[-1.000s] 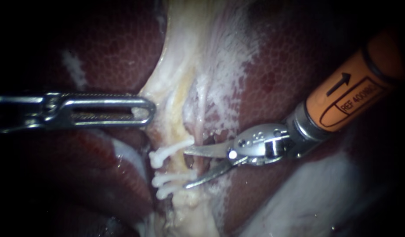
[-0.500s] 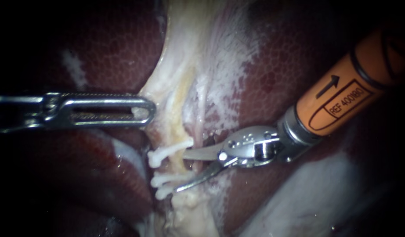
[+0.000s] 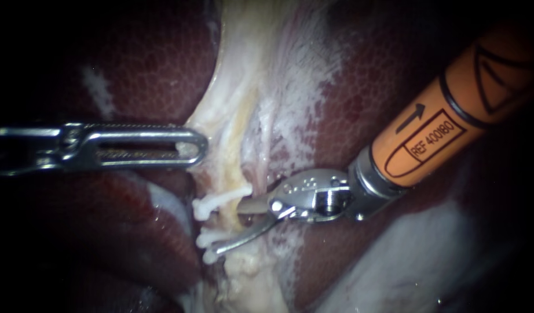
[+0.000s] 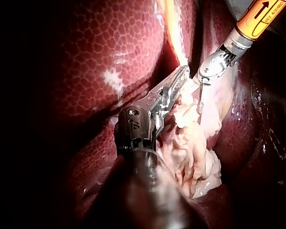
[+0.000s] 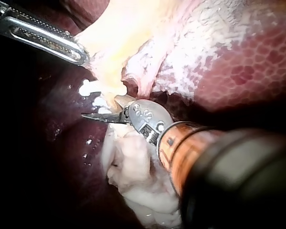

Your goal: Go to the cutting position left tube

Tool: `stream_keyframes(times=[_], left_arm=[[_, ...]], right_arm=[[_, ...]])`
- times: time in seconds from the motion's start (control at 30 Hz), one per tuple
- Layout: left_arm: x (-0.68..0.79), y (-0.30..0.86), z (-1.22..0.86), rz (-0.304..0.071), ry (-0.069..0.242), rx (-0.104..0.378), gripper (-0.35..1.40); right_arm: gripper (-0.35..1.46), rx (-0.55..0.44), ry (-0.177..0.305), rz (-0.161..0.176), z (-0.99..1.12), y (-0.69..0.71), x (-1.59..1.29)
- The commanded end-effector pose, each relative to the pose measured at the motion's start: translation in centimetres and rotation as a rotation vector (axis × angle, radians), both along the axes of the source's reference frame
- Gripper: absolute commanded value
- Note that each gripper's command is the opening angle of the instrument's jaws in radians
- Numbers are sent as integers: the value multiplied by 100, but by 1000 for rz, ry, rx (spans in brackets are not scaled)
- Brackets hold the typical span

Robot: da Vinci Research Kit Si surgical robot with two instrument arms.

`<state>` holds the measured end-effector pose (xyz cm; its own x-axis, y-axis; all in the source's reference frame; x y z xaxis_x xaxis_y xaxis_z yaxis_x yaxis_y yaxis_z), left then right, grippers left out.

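Now, starting with our left instrument (image 3: 198, 146): its claw is closed flat on the edge of the pale tissue (image 3: 238, 104) that runs down across the liver (image 3: 134, 64). It appears to draw that band towards its own side. The left wrist view shows the same bite, with the tissue pinched at the claw's tip. Just past that tip and a little below it lies the left tube (image 3: 231, 219), a pale yellowish cord. White clips cross it, an upper clip (image 3: 220, 200) and two lower clips (image 3: 214, 239) set close together. Our right instrument (image 3: 226, 229) comes in from the far side with a claw of two thin blades, standing well open and gripping nothing. One blade lies just beside the upper clip and the other lies across the lower clips, so the bare stretch of tube sits in the mouth of the claw. We judge the step, reaching the cutting position, to be nearly done. Whether the tube is seated deep between the blades we cannot tell. The next move calls for a small advance along the claw's own line until the tube lies fully across both blades. It also calls for lifting the lower blade clear of the clips while the left claw supplies tension.
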<state>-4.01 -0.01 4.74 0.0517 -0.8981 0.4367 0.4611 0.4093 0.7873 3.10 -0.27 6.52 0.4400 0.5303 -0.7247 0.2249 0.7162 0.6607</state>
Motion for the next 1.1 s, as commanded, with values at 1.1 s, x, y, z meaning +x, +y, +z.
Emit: stream_keyframes(times=[1.1], left_arm=[[-1, 0, 2, -1, 1, -1, -35]], right_arm=[[24, 45, -24, 9, 5, 3, 0]])
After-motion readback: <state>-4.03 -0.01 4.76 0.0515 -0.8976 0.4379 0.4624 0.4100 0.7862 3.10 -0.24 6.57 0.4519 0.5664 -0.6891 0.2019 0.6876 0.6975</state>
